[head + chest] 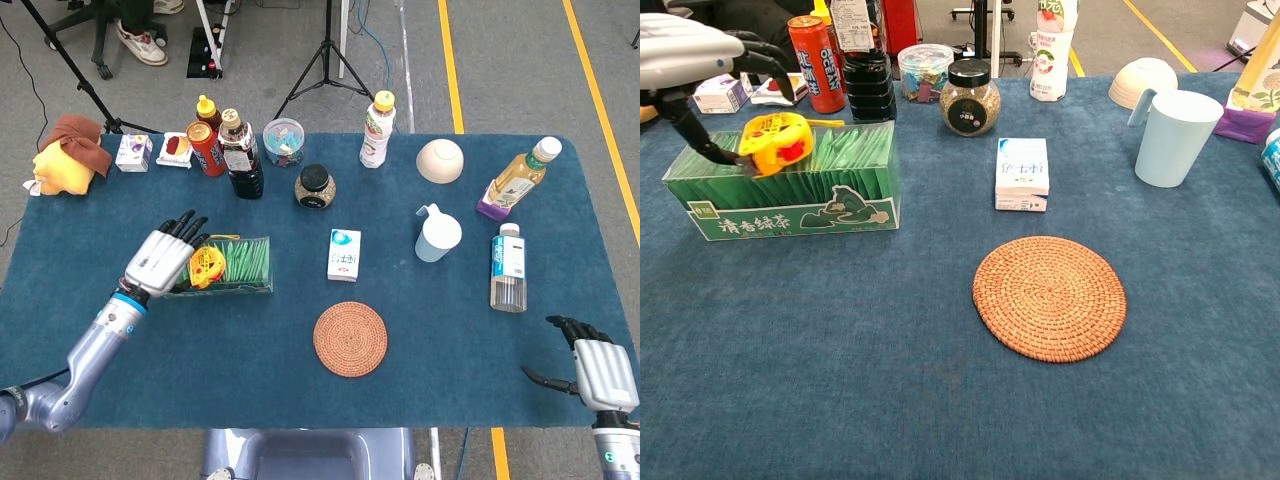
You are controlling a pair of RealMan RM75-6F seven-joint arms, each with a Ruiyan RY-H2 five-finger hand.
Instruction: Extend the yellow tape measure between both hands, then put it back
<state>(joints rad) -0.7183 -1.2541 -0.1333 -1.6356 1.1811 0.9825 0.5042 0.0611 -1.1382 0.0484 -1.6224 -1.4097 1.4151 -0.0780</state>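
The yellow tape measure (205, 266) (776, 142) lies on top of a clear box of green tea packets (228, 266) (800, 190) at the table's left. My left hand (163, 258) (695, 50) hovers over the box's left end with its fingers spread. Its thumb (698, 138) reaches down to the tape measure's left side, and the other fingers arch above it without closing. My right hand (598, 370) stays low at the table's front right corner, fingers apart and holding nothing. The chest view does not show it.
A woven coaster (1049, 297) and a small white carton (1022, 173) lie mid-table. Behind the box stand a red can (810, 62), a dark bottle (868, 70) and a lidded jar (971, 97). A blue cup (1173, 135), a bowl (440, 160) and bottles stand at the right.
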